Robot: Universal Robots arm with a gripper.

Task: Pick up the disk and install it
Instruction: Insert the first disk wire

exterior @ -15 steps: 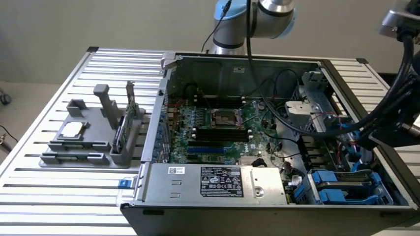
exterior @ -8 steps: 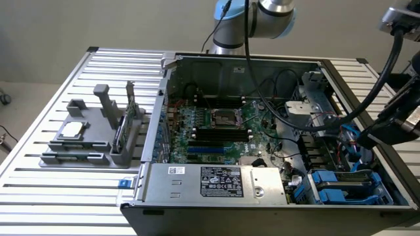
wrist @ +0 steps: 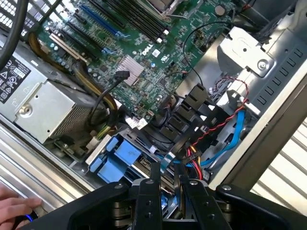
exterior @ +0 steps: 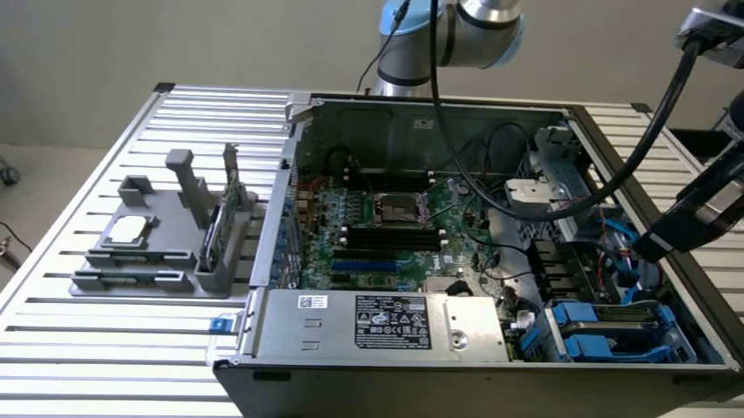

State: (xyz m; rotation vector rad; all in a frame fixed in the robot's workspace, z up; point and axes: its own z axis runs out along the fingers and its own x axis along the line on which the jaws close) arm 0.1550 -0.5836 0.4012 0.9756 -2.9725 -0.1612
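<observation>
My gripper (exterior: 643,254) reaches down into the open computer case (exterior: 274,218) at the exterior view's right, over the drive bays. In the wrist view its fingers (wrist: 147,194) stand close together at the gripper (wrist: 168,191), part open, with nothing held between them. In the exterior view nothing hangs under the fingers. Below them lie blue drive frames (exterior: 587,338) in the bay (wrist: 117,158).
A silver power supply (exterior: 384,322) fills the near side of the case, with the motherboard (exterior: 384,222) behind it and loose cables (wrist: 225,129) beside the bay. On the slatted table stands a grey fixture (exterior: 152,261) with a chip (exterior: 128,229) and a green card (exterior: 216,222). A hand (wrist: 12,211) rests at the case's edge.
</observation>
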